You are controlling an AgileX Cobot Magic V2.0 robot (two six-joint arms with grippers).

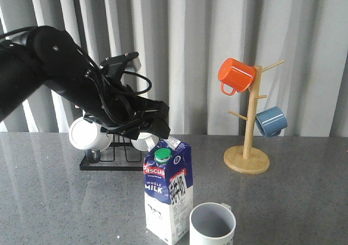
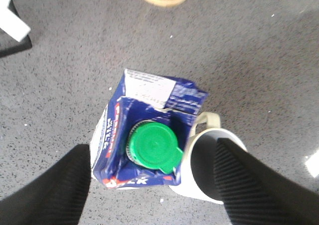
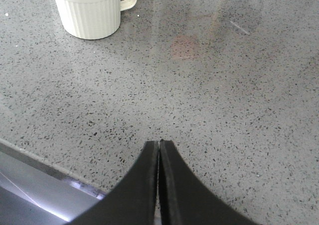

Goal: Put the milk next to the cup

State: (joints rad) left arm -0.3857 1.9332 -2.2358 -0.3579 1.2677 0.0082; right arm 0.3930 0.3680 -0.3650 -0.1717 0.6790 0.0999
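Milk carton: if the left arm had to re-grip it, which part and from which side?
Judging by its pose, grip the milk carton from above, fingers on the two flat side walls just under the gable and green cap. It stands upright and the left gripper is open astride it. The mug sits tight on one side, so that finger must slip between them.

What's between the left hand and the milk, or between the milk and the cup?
Nothing visible. The left hand is open just above the milk, fingers apart on either side of its green cap. The milk already stands upright right beside the cup, no object between them.
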